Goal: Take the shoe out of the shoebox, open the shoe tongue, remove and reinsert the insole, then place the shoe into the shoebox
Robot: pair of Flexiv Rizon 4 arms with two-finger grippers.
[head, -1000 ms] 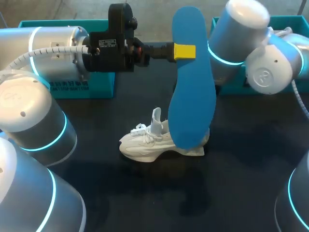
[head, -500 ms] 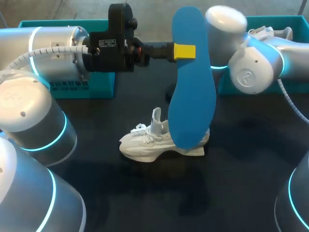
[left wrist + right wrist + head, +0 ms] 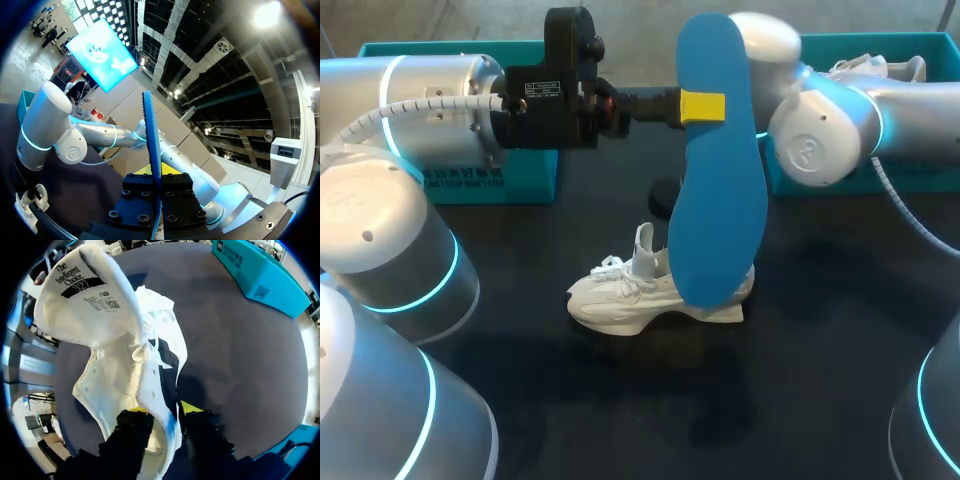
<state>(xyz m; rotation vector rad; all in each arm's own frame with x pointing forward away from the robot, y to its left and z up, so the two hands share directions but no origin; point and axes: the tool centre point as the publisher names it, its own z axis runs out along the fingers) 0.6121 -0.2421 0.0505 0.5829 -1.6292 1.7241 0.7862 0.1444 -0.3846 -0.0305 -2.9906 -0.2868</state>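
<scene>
Right arm [image 3: 820,140] swings in toward the shoe [image 3: 630,290]
With the left jaws clamping the raised insole [image 3: 720,200], reinsertion looks near; the right jaws are closing on the shoe.

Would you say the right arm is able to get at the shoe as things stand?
Probably yes: in the right wrist view the shoe sits at the right gripper, with nothing between them. The insole, held upright by the left gripper, hides this from the head view.

right arm [image 3: 820,140] swung inward, nearer insole [image 3: 720,200] (elbow)
</scene>
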